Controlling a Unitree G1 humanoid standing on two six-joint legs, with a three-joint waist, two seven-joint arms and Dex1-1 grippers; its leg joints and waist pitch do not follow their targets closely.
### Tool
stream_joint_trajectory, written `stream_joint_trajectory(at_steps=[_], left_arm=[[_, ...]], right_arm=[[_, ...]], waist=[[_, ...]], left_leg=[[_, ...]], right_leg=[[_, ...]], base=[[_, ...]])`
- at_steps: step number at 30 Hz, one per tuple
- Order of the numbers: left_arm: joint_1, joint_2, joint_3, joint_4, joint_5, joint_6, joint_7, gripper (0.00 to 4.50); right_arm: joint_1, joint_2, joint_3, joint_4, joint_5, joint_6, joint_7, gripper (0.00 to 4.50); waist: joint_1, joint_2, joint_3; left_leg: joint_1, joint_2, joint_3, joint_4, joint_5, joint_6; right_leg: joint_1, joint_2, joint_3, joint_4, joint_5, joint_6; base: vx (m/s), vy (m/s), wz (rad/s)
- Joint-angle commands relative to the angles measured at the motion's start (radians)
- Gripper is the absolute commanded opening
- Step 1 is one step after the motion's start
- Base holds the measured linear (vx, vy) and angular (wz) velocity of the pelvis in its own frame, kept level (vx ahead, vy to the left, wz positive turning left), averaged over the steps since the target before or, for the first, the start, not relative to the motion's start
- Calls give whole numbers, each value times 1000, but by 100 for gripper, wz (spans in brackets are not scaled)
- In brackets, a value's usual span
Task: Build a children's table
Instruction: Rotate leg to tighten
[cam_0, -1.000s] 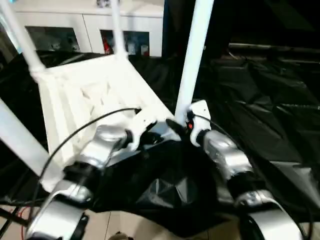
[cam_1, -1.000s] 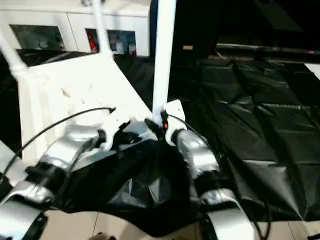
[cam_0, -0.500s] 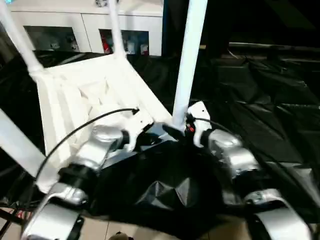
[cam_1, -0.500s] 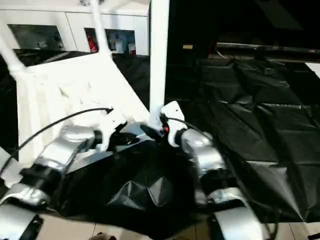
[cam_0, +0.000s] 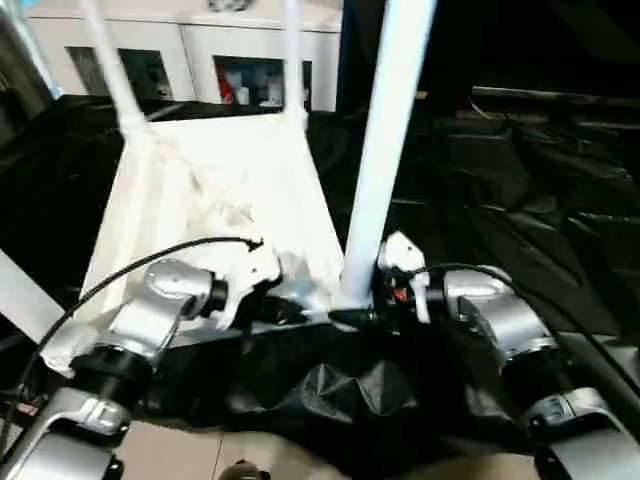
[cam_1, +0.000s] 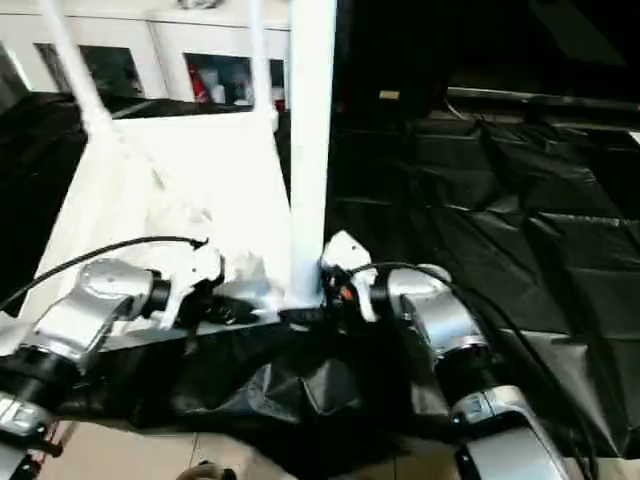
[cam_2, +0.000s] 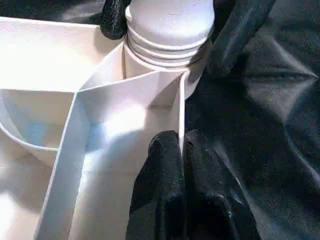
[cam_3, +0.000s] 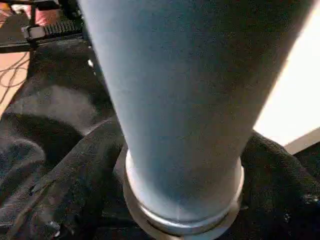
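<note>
four legs are on or going on by the look of it. the children's table (cam_0: 225, 190) lies upside down on black plastic sheeting (cam_0: 520, 180), ribbed underside up, with a white cabinet (cam_0: 200, 60) behind it. two far legs (cam_0: 110, 70) stand up out of the far corners, another leg (cam_0: 20, 300) angles off at the near left edge, and the near leg (cam_0: 385, 150) stands upright in the near right corner socket (cam_2: 165, 60), right in front of the robot.

left tool (cam_2: 181, 145) is pinched shut on the thin side wall of the table just beside that socket, bracing it. right tool (cam_0: 372, 312) sits at the base of the near leg with its black fingers (cam_3: 65, 165) wrapped either side of the tube, so gripping the leg.

in the left wrist view you can still see threads (cam_2: 167, 47) above the socket rim (so i'd guess it isn't fully screwed home yet).

what could go wrong: if the leg gets turned while tilted, the thread could cross and jam. the left grip is only on a thin wall, so twisting force could slip it off and let the whole top spin on the slick sheeting. loose sheeting bunched at the socket could also get caught under the fingers.
</note>
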Motion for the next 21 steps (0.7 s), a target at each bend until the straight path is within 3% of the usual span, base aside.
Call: stream_joint_trajectory(at_steps=[1,5,10,12,15,19,20,21], left_arm=[[1,5,-10,-39,-24,-12,-41,0],[2,6,-9,-40,-28,-8,-42,0],[-5,-13,-4,-31,-24,16,-12,0],[-38,-82,21,7,-5,48,123,0],[-64,-125,31,33,10,70,201,0],[-106,-179,43,81,28,89,296,0],[-139,-219,53,118,34,95,358,0],[-148,-232,56,127,36,97,377,0]], right_arm=[[13,-10,14,-21,13,19,8,339],[26,-1,19,-41,21,34,15,295],[44,22,24,-52,14,41,-6,277],[27,93,-16,15,-15,39,-192,273],[11,145,-53,54,-12,61,-308,272],[-7,209,-88,102,-11,68,-455,270],[-17,259,-106,137,-19,63,-567,270],[-20,276,-111,148,-24,57,-604,270]], waist=[[-2,7,-67],[-1,8,-67],[0,9,-67],[-6,6,-61],[-13,0,-60],[-26,-2,-60],[-27,-1,-60],[-27,-4,-62]], left_leg=[[19,25,-11,-67,-281,-1],[19,24,-11,-66,-278,0],[19,25,-11,-67,-290,-6],[18,23,-12,-70,-315,-19],[23,21,-18,-73,-345,-34],[19,18,-19,-73,-326,-32],[21,16,-16,-70,-319,-32],[20,15,-19,-71,-314,-36]], right_leg=[[42,-51,33,-67,-185,-231],[42,-51,33,-67,-182,-232],[41,-52,34,-68,-197,-227],[37,-54,35,-73,-244,-222],[36,-59,36,-86,-358,-185],[36,-58,35,-88,-373,-167],[31,-57,37,-91,-369,-163],[35,-59,35,-88,-364,-165]], base=[[0,0,0],[0,0,0],[0,0,0],[0,0,0],[0,0,0],[0,0,0],[0,0,0],[0,0,0]])
